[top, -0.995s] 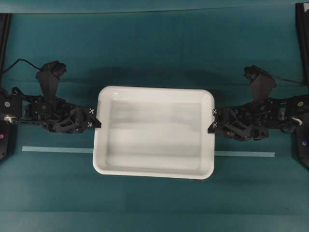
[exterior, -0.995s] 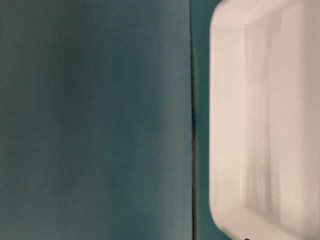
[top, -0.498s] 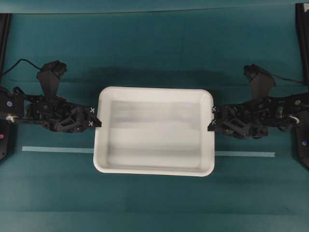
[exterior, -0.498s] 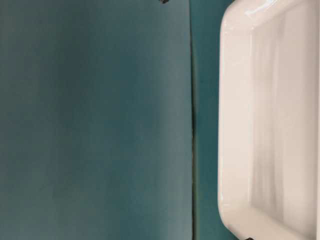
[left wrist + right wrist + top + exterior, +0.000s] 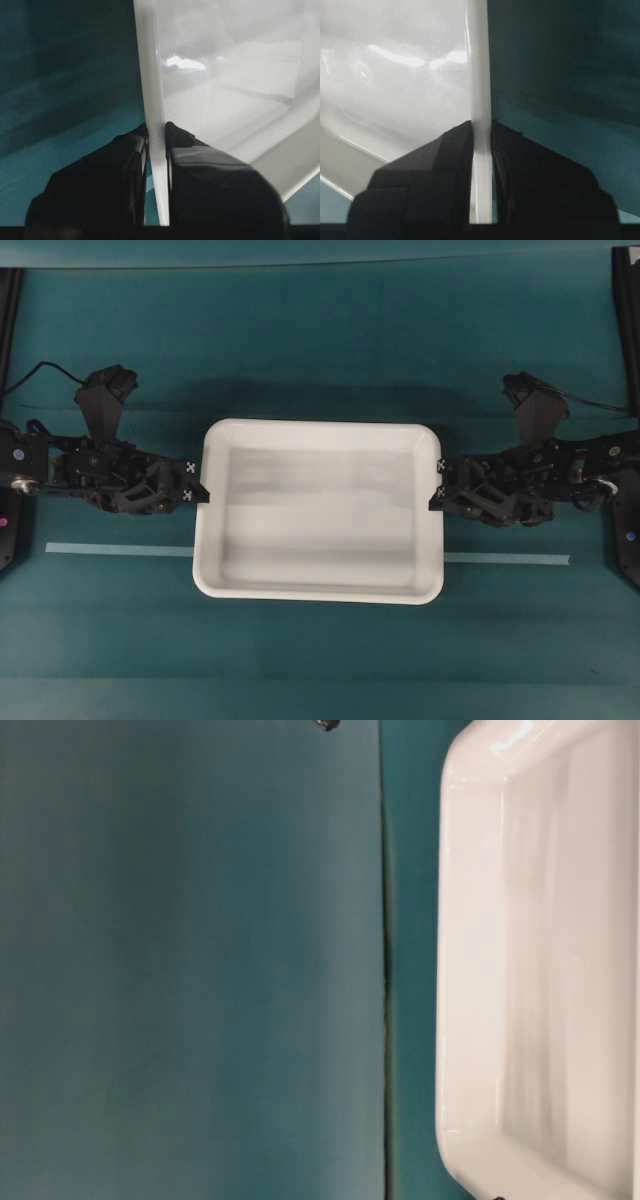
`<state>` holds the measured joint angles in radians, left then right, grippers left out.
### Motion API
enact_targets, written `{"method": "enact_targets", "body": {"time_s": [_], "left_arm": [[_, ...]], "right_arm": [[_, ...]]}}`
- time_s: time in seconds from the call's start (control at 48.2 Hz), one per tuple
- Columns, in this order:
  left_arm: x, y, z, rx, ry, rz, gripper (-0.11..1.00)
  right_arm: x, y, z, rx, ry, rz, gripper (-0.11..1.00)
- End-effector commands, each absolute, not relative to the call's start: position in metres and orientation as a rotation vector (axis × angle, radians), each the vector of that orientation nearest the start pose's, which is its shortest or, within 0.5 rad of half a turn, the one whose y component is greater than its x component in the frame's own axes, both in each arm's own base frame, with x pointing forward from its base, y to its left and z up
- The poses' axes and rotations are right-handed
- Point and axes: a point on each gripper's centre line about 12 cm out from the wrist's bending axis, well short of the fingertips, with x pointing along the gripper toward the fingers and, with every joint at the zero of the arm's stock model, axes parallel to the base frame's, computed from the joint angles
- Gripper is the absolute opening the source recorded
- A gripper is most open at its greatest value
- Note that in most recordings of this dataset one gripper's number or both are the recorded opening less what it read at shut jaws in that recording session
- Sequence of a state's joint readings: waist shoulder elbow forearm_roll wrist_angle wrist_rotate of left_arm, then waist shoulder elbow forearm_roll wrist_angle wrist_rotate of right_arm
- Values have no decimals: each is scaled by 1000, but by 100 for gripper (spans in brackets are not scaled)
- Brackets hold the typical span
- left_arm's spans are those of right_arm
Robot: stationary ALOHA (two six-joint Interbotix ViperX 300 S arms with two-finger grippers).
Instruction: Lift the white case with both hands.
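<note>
White plastic makes up the white case (image 5: 318,512), a wide shallow tray with rounded corners and a raised rim, which sits in the middle of the overhead view over the teal tabletop (image 5: 320,350). Its long sides run across the picture, and its flat bottom shows soft grey reflections. A dark shadow lies on the cloth just behind its far edge.

The left tool (image 5: 203,490) meets the case at the middle of its left short side. In the left wrist view the two black fingers (image 5: 125,165) stand on both sides of the thin rim, one outside and one inside the tray, and they pinch the rim between them. The right tool (image 5: 435,496) does the same at the middle of the right short side. In the right wrist view its fingers (image 5: 447,165) also hold the rim from both sides, with the white edge running straight up between them. Small square markers in white and black show near each tip in the overhead view. Both arms reach in about level from the two sides of the tabletop.

A pale strip of tape (image 5: 118,550) lies across the cloth and passes under the front part of the case. In the table-level view the case (image 5: 540,960) fills the right side, and a dark seam (image 5: 385,970) in the cloth runs beside it.
</note>
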<state>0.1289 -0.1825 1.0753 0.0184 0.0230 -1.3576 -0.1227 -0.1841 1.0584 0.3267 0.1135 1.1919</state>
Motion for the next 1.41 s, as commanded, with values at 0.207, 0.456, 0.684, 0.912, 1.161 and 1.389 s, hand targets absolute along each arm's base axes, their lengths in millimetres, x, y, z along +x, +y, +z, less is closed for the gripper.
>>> {"method": "enact_targets", "body": {"time_s": [0.207,0.456,0.684,0.912,1.161,1.389], "left_arm": [[247,35,94,-1288,710,736,5],[254,36,101,-1294,674,709,50],[261,37,107,-1296,656,693,96],[263,36,109,-1295,650,683,92],[264,35,121,-1285,621,647,92],[266,35,157,-1256,522,550,92]], "right_arm": [[255,-28,102,1449,753,-824,56],[256,-28,109,1449,734,-802,81],[254,-27,108,1446,762,-811,81],[262,-30,113,1451,710,-786,81],[264,-28,118,1451,705,-769,81],[263,-28,142,1448,650,-706,81]]}}
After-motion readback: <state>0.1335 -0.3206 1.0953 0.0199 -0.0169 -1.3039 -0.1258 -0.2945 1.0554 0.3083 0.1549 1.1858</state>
